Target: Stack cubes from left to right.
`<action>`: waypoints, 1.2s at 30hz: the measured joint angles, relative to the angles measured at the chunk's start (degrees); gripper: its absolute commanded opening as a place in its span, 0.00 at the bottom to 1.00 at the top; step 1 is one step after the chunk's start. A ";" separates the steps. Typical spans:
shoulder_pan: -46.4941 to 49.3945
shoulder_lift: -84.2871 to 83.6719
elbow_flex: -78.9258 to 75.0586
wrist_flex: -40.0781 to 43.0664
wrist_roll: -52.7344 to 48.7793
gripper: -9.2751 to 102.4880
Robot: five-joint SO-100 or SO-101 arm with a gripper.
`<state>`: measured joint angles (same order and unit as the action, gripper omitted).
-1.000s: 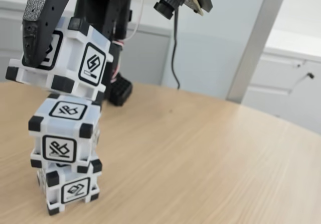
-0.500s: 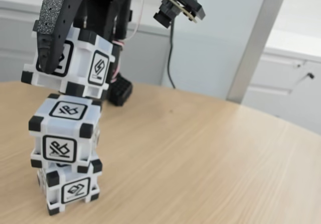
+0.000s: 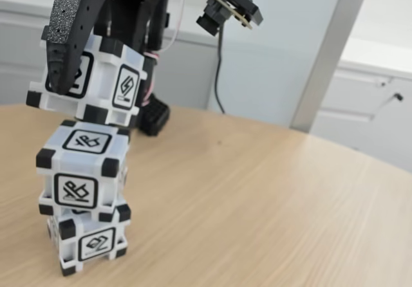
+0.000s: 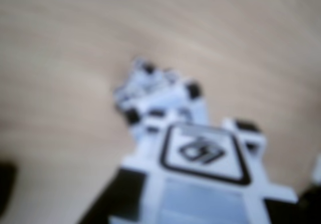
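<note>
claw [image 3: 67, 74] is clamped on the top cube [image 3: 96, 74], one black finger [image 3: 64, 49] down over its left face in the fixed view, other finger hidden behind it, so the grip is across opposite sides & the bottom stays free to land flat. held cube is tilted a bit, its lower right corner at or just above the middle cube [image 3: 80, 171]; can't tell if they touch. it also sits roughly over the stack in that view, prob not squared up yet. middle cube rests on the bottom cube [image 3: 87, 242], slightly twisted vs it, both on the wooden worktop [image 3: 257, 203]. wrist view is blurry: held cube's glyph face [image 4: 203, 151] up close, stacked cubes below & beyond it, which fits a carry from above. judging by this: last cube, placement step; needs levelling & centring before letting go, else the narrow tower could tip. arm's wrist camera [image 3: 215, 13] sticks out to the right.
</note>
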<state>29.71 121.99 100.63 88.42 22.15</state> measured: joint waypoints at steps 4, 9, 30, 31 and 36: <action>0.00 -0.09 0.00 0.00 0.00 0.30; 0.00 -0.09 0.00 0.00 0.00 0.31; 0.00 -2.37 -0.62 0.00 -0.53 0.39; 0.00 -2.37 -0.62 0.00 -0.62 0.40; -0.18 0.62 -0.62 0.00 -1.49 0.43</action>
<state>29.53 122.61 100.02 88.42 20.65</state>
